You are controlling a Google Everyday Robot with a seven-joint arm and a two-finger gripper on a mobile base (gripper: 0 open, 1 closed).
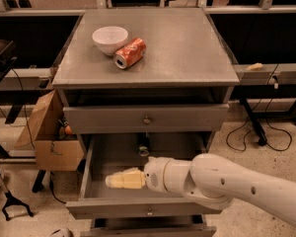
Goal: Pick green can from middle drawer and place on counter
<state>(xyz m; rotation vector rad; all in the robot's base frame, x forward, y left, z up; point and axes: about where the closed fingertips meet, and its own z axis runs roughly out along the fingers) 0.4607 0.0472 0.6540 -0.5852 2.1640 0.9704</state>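
While the green can sits in the middle drawer, tapered cream fingers (open, empty) hover inside.

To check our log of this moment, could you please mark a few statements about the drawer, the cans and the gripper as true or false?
1. The middle drawer is pulled open. True.
2. The green can stands on the counter. False: it sits at the back of the middle drawer.
3. The orange can lies on its side beside the white bowl. True.
4. The gripper hovers over the counter. False: it is inside the middle drawer, in front of the green can and apart from it.
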